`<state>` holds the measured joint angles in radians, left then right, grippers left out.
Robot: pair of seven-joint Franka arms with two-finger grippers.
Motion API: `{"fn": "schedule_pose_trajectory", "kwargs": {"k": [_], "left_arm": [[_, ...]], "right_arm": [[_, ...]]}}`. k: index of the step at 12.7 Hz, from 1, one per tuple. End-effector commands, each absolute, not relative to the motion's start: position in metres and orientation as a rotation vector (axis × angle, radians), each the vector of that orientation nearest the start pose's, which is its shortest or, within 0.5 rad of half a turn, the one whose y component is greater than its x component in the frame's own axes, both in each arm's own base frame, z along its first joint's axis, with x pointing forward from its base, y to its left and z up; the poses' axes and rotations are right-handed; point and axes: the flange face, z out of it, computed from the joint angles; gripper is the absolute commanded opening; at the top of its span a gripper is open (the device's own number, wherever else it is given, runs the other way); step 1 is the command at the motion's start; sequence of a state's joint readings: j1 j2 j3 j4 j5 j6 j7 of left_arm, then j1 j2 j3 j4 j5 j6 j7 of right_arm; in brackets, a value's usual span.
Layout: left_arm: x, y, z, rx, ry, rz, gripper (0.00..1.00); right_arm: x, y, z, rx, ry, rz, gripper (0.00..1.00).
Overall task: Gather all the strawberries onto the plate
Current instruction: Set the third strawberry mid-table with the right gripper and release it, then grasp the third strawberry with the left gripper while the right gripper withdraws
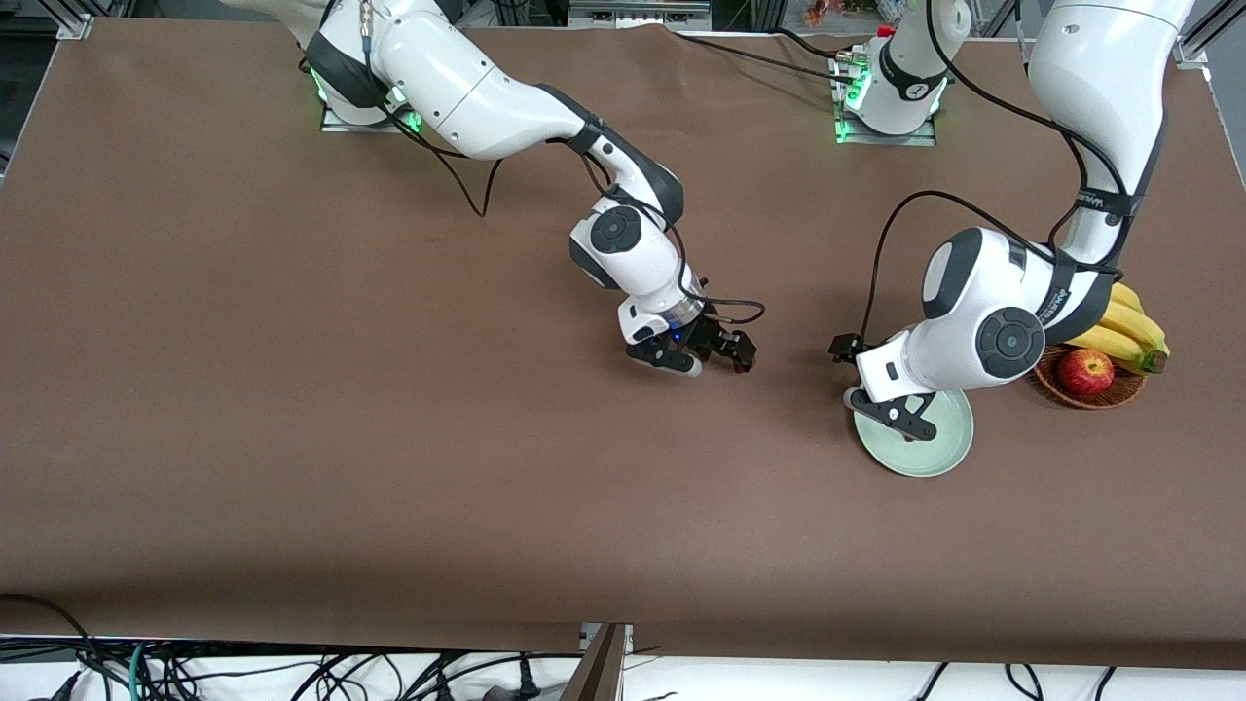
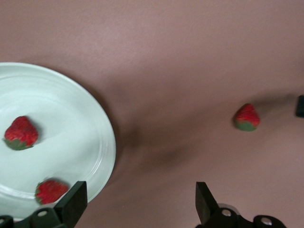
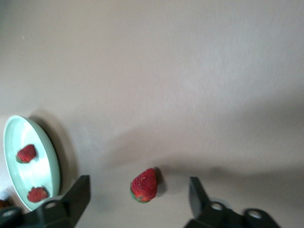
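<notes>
Right tool [image 1: 718, 358]: low over the middle of the bench [image 1: 292, 389], fingers [image 3: 78, 192] spread apart and holding nothing; one strawberry [image 3: 144, 185] lies on the bench between them, untouched. Left tool [image 1: 881, 404]: over the rim of the plate [image 1: 949, 443], fingers [image 2: 76, 199] likewise parted and empty. Plate: pale green, on the bench toward the left arm's end, holding two strawberries, the first [image 2: 20, 133] and the second [image 2: 50, 191] apart from each other. Basket [image 1: 1110, 394]: just beside the plate at the left arm's end, holding an apple [image 1: 1085, 371] and bananas [image 1: 1129, 331].
</notes>
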<state>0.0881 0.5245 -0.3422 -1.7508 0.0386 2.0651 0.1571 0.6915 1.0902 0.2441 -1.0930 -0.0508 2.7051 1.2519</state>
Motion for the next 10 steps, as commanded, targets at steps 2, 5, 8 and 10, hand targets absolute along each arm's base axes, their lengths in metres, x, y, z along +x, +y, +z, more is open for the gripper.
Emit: {"fn": "schedule_pose_trajectory", "kwargs": {"k": [2, 5, 8, 10], "left_arm": [[0.609, -0.204, 0.258, -3.237, 0.453, 0.295, 1.00], [0.601, -0.241, 0.233, -3.256, 0.420, 0.221, 1.00], [0.594, -0.268, 0.199, -3.285, 0.322, 0.187, 1.00], [0.584, -0.290, 0.182, -3.284, 0.374, 0.182, 0.59]], "right_arm": [[0.591, 0.544, 0.306, -2.697, 0.485, -0.164, 1.00], [0.620, 0.468, 0.343, -2.915, 0.244, -0.073, 1.00], [0.643, 0.363, 0.378, -3.027, 0.019, 0.001, 1.00], [0.655, 0.299, 0.402, -3.065, -0.136, 0.038, 1.00]]}}
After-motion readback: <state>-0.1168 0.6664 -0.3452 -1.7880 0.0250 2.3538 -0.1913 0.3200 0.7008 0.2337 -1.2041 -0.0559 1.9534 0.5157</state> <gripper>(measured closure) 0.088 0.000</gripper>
